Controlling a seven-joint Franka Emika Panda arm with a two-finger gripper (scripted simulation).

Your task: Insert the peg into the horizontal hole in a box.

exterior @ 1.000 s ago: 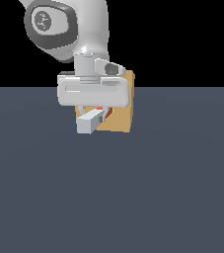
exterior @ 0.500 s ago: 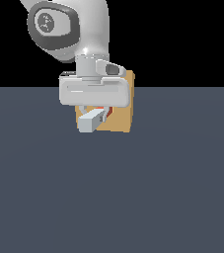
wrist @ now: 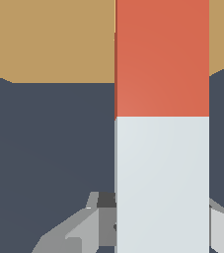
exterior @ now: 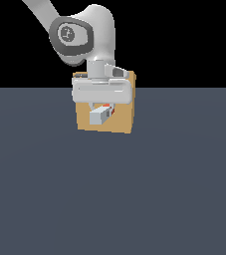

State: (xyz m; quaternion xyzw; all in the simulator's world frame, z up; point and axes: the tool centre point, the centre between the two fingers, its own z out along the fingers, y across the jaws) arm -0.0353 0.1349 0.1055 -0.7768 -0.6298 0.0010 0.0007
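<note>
Peg [exterior: 101, 114] in the gripper [exterior: 103, 105], red end toward box [exterior: 122, 121]

floor [exterior: 134, 199]: flat dark slate-blue | backdrop [exterior: 194, 40]: plain black | light: even

Flat, even simulator light — crisp edges, no glare, barely any shadows.

Your exterior view stands back in front of the scene, a little above the dark worktop [exterior: 112, 199], facing the arm [exterior: 92, 45] and the tan box [exterior: 124, 122] head-on — the far background is black. Your wrist view sits on the arm itself, very close, looking along the peg [wrist: 162, 123] toward the box [wrist: 49, 39]. Both views share the peg [exterior: 101, 115], the box face and the worktop [wrist: 49, 143] beside it.
</note>
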